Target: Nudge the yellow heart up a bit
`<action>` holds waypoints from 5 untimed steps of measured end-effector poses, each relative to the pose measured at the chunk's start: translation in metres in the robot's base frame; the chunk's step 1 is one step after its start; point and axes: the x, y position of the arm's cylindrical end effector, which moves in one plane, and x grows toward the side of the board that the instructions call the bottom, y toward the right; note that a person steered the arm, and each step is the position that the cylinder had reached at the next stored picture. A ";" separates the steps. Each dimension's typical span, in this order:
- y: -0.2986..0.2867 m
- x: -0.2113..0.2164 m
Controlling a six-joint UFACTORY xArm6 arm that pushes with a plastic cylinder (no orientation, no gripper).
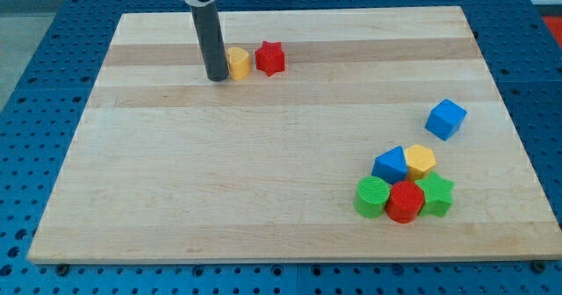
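Note:
The yellow heart (238, 63) lies near the view's top left on the wooden board (263, 181), with a red star (270, 58) just to its right, close but apart. My tip (217, 78) stands right at the heart's left side, at its lower left, touching or nearly touching it. The dark rod rises from there toward the view's top and hides part of the heart's left edge.
At the view's lower right is a cluster: a blue triangle (390, 164), a yellow block (421, 160), a green cylinder (372, 197), a red cylinder (406, 201) and a green star (435, 194). A blue cube (446, 118) lies apart above them.

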 end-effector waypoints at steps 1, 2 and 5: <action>0.000 0.012; 0.015 0.017; 0.016 -0.003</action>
